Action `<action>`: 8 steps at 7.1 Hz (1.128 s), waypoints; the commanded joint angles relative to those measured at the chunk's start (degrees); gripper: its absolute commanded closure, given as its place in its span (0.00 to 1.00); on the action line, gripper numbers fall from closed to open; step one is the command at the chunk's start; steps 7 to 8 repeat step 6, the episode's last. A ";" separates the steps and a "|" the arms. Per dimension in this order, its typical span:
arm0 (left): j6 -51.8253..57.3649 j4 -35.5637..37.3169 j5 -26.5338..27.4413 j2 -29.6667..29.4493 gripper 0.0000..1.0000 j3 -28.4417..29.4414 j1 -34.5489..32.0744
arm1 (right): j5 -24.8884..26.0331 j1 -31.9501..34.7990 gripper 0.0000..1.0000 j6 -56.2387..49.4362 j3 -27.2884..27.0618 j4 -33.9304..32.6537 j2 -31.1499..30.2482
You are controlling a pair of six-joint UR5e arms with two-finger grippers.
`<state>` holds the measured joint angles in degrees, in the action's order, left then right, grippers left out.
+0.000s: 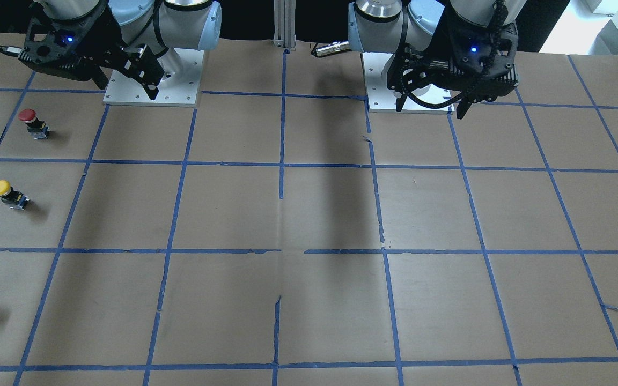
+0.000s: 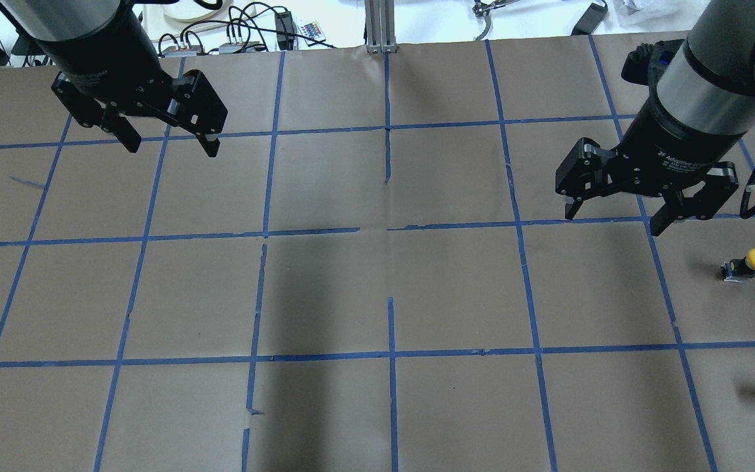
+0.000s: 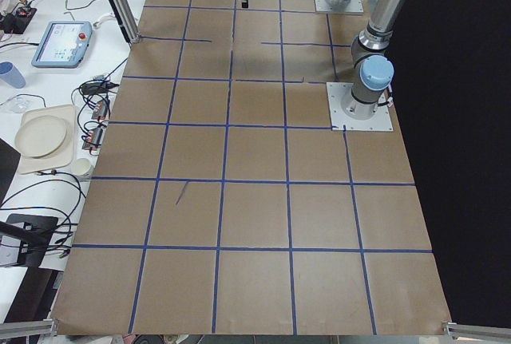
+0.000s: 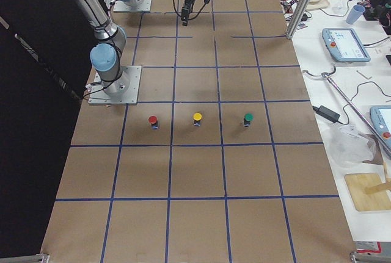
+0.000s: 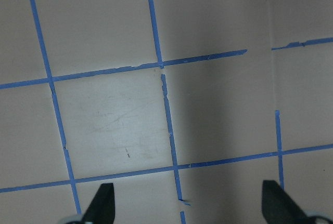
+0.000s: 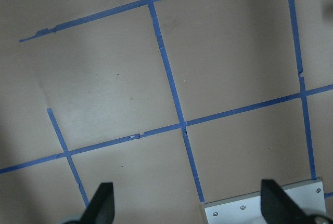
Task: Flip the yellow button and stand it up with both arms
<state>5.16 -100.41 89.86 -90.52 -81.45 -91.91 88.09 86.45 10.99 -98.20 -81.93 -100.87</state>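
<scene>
On the robot's right end of the table (image 1: 314, 300), the yellow button (image 1: 6, 193) sits on the brown paper (image 2: 325, 295), in the middle of a row of three. The red button (image 1: 32, 123) is on the robot's side of it and the green button (image 4: 247, 118) on the operators' side, each well apart from the next. The right side view tells the most: there all three seem to stand cap up, and the green cap shows plainly. The front and overhead views cut the green button off at the frame edge, so only its dark body shows, and the overhead view does not take in the red button. The right gripper (image 2: 613, 221) hangs above the table, near the yellow button but clear of it; in the overhead view it lies toward the table's middle from the button. Its jaws are spread wide with nothing between them. The left gripper (image 2: 173, 148) hangs over the other half of the table, well apart from the buttons, its jaws just as wide and also holding nothing. The right wrist view shows two dark fingertips (image 6: 101, 203) at its lower corners, taped paper between them, and a corner of a white base plate (image 6: 260, 211). The left wrist view shows blue tape lines (image 5: 167, 115) on paper between its fingertips.
</scene>
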 commanded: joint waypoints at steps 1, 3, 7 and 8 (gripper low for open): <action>-0.24 -0.05 0.14 -1.06 0.01 0.41 0.15 | 1.64 1.60 0.00 0.09 0.11 -0.67 -0.21; -0.07 0.04 0.05 0.42 0.01 0.95 0.06 | 0.86 2.05 0.00 -0.09 0.46 -0.59 -0.56; -0.06 0.13 -0.03 -0.45 0.01 0.77 -0.37 | 0.86 2.05 0.00 -0.44 0.38 -0.51 -0.73; -0.06 0.13 -0.03 -0.45 0.01 0.77 -0.37 | 0.86 2.05 0.00 -0.44 0.38 -0.51 -0.73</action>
